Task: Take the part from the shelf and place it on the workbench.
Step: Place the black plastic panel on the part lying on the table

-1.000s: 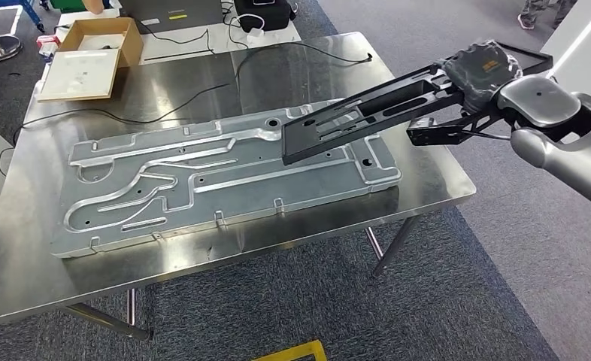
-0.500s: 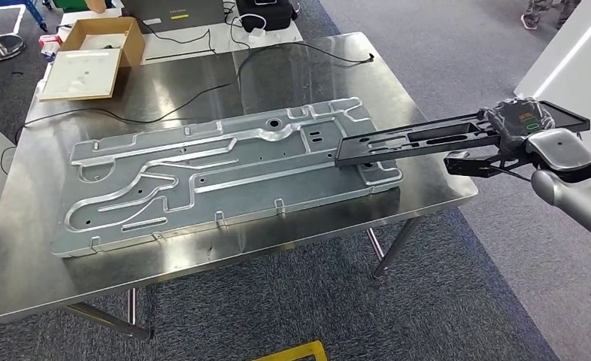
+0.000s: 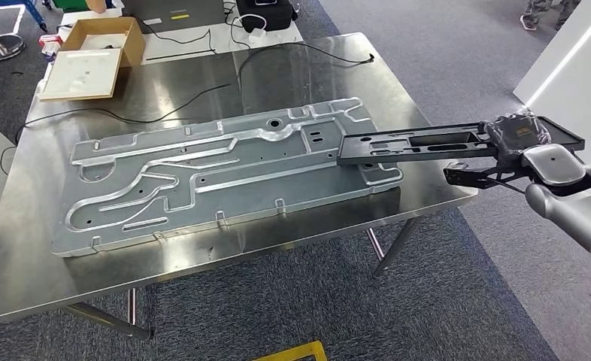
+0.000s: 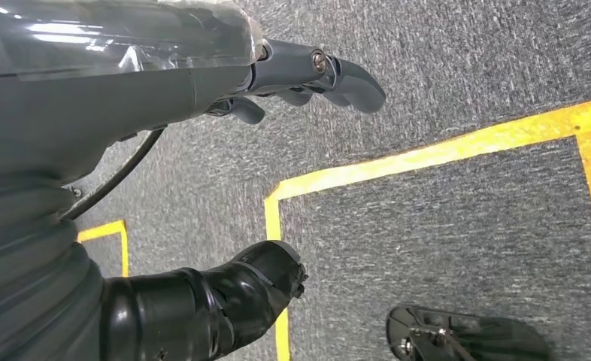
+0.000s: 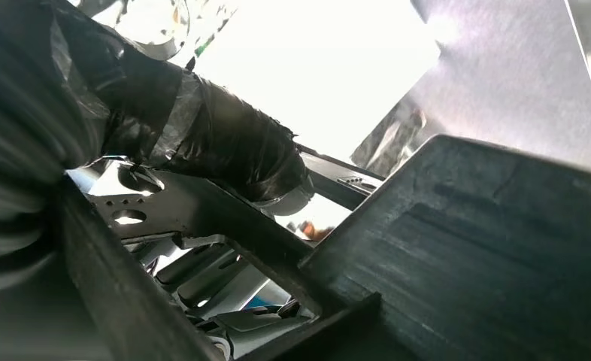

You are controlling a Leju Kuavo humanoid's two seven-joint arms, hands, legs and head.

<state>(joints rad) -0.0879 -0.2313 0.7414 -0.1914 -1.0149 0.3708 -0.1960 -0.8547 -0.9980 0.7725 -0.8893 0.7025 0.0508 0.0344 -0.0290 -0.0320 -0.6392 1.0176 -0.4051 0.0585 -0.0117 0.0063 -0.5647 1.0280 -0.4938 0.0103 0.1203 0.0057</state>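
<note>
Right hand [image 3: 519,135] fingers clamped on the part [image 3: 428,143], a long flat black slotted frame, far end over the workbench [image 3: 292,218]; left hand [image 4: 307,75] fingers apart, empty.

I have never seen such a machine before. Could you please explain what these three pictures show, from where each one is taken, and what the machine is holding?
This is a humanoid robot with two silver arms, each ending in a hand. The wide picture comes from a camera in its head, looking down at a shiny steel workbench. On the bench lies a large grey stamped metal panel; behind it are black cables and an open cardboard box.

The right hand grips a long black flat frame part, whose far end reaches over the panel's edge.

The other two pictures come from cameras at the wrists. The left hand hangs over grey carpet with yellow floor lines, holding nothing. The right wrist view sees the black part from very close.
</note>
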